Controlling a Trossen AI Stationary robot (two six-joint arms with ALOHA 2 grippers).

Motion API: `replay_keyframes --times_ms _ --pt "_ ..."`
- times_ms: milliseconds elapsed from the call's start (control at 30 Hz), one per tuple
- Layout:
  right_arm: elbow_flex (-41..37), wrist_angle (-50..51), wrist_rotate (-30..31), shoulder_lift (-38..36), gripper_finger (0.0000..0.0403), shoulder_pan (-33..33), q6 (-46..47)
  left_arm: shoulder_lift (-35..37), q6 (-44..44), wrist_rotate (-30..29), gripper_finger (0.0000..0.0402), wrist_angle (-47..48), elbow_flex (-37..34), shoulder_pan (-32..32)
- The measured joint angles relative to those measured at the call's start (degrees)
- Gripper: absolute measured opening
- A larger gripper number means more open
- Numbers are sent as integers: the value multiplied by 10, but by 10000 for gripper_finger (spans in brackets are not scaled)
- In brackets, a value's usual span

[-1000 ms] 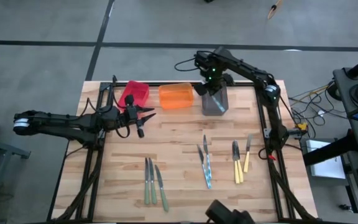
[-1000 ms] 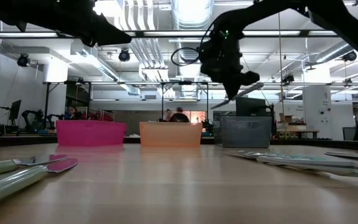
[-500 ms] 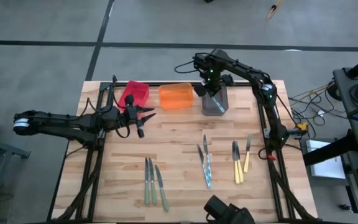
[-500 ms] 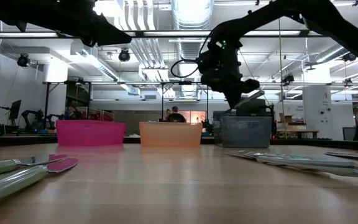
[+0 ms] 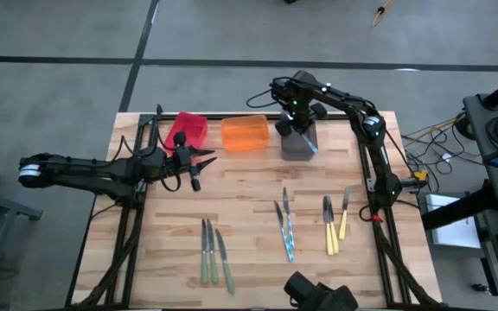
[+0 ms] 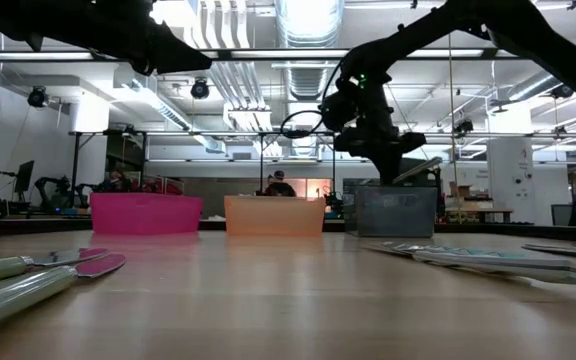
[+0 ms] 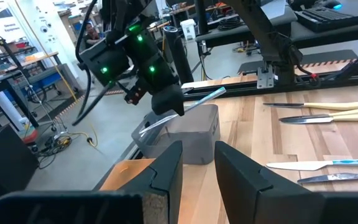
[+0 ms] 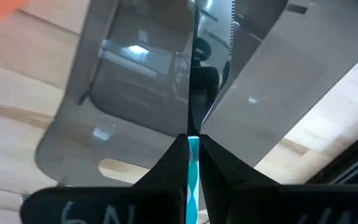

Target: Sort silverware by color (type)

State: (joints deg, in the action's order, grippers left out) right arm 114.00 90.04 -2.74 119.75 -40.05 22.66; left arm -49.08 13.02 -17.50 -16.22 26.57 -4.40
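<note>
My right hand (image 5: 298,130) pinches blue-handled knife (image 8: 193,155) over grey bin (image 5: 298,143), bench's 12 o'clock. I keep blade inside walls, then release. Left hand (image 5: 199,161) part-spread, empty, at 9 o'clock.

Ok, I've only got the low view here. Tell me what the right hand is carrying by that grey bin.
Observer: The right hand is shut on a knife with a light blue handle.
Operator: Give me where its blade is.
Observer: From the right wrist view, the blade points down into the open top of the grey bin, not yet let go.
Operator: Now tell me where the left hand is.
Observer: The left hand hangs open and empty just in front of the red bin, far from the green-handled pieces lying at the table's near edge.
</note>
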Motion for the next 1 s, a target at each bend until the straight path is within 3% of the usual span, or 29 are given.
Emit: replay_keyframes --times_ms 200,1000 --pt "-16 -1 27 0 13 0 -11 0 0 0 76 0 0 0" --pt "-55 -51 28 -1 13 14 -17 0 0 0 76 -1 0 0"
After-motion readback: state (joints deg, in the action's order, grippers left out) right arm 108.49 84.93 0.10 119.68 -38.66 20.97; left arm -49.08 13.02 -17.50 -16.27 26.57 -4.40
